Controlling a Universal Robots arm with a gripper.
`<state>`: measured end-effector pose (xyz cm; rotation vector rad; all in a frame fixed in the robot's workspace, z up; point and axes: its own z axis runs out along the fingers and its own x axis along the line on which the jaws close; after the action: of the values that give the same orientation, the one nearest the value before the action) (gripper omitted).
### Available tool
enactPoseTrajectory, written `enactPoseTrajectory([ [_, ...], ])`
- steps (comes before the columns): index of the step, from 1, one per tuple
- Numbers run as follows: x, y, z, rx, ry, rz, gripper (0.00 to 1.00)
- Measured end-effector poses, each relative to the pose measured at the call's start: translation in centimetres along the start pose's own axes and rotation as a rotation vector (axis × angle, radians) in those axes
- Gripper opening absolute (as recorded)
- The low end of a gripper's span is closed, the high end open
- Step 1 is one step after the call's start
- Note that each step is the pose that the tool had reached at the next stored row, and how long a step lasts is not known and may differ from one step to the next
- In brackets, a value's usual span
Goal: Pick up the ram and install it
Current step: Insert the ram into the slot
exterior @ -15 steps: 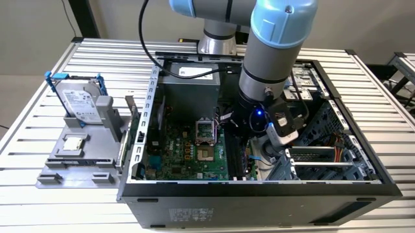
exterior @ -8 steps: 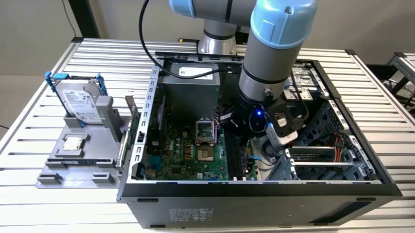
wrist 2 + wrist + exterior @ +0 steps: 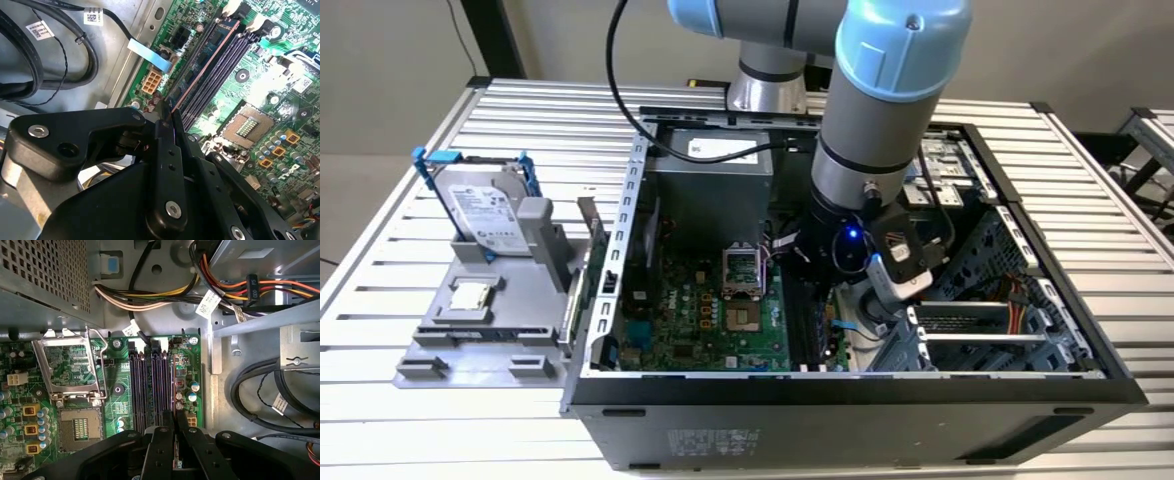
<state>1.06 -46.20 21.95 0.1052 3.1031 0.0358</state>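
Note:
My gripper [image 3: 823,292] is down inside the open computer case [image 3: 854,385], over the motherboard [image 3: 707,320]. In both wrist views its black fingers [image 3: 167,150] are shut on the ram [image 3: 202,62], a thin dark greenish stick seen edge-on. The ram [image 3: 173,385] stands on its long edge in line with the black memory slots [image 3: 148,382], at the slot nearest the board's edge. Whether it touches or sits in that slot I cannot tell. White slot latches [image 3: 231,7] show at the far end of the slots.
A processor socket [image 3: 75,365] with its metal frame lies beside the slots. Bundled power cables [image 3: 165,292] and thick black cables [image 3: 50,50] run close by. Outside the case, a grey fixture [image 3: 480,350] carries a hard drive in a blue frame [image 3: 487,205] and a square chip [image 3: 471,296].

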Motion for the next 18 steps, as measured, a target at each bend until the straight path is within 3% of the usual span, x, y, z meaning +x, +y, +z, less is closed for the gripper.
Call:
enactPoseTrajectory([
  [7,-0.01,0.01,-0.46,-0.0023,0.0007,-0.02,0.0],
  [18,0.17,-0.01,-0.5,-0.0037,0.0032,-0.063,0.0],
])
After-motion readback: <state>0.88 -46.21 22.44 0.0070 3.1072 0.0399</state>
